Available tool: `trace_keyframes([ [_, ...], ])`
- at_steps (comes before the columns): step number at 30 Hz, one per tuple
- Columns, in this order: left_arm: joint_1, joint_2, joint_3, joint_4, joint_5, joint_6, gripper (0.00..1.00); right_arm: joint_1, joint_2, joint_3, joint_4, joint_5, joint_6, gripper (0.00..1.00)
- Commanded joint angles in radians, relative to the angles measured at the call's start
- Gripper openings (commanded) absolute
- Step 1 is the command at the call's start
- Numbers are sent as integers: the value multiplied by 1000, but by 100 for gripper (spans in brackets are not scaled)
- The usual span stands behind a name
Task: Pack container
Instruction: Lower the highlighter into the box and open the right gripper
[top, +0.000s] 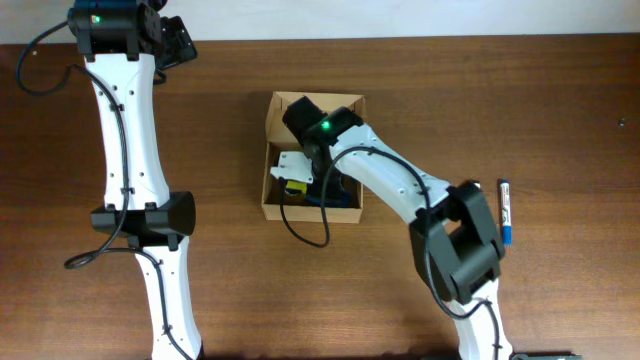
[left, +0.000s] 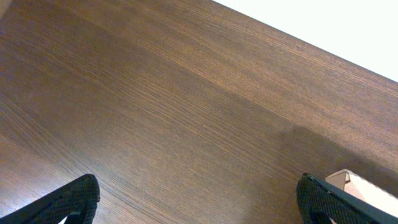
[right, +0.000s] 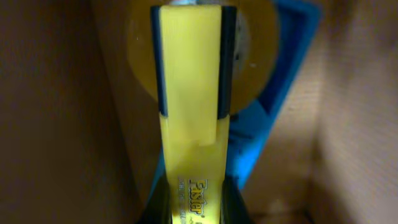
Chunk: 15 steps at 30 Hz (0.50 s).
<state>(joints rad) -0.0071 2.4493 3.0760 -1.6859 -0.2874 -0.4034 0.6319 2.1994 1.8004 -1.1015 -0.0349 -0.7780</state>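
Your container (top: 271, 125) is a plain brown cardboard box, open on top, at mid-worktop (top: 400, 70). The right wrist and overhead views see inside it. There the right end effector (top: 295, 172) is clamped on a yellow highlighter (right: 189, 93) above a tape roll (right: 260, 53). The box walls surround that end effector. The left end effector (left: 199, 208), fingers apart, sits at the box's 10 o'clock.

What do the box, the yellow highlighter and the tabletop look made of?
The container looks like plain cardboard: matte brown, fibrous walls. The highlighter is probably plastic: smooth yellow moulded body, slight sheen, printed logo. The table shows dark wood grain with a low sheen; whether it is solid, veneer or laminate, I cannot tell.
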Motion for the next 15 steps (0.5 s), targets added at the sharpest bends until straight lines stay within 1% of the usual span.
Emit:
trace_keyframes([
  [1,3,-38,-5,-1,1,13,100,6,38,-2,-6,-13,1,4],
  [3,3,-38,-5,-1,1,13,100,6,46,-2,-1,-13,10,4],
  [6,3,-38,-5,-1,1,13,100,3,45,1,5,-13,35,23],
  [7,3,-38,-5,-1,1,13,100,2,45,3,2,-12,39,33],
  [8,3,-38,-5,-1,1,13,100,1,45,5,-3,-8,45,38],
  [10,3,-38,-5,-2,1,13,100,1,45,10,-14,17,54,39],
  [13,3,-38,-5,-1,1,13,100,3,41,47,-63,29,56,42],
  [15,3,-38,-5,-1,1,13,100,3,27,99,-95,32,108,44],
])
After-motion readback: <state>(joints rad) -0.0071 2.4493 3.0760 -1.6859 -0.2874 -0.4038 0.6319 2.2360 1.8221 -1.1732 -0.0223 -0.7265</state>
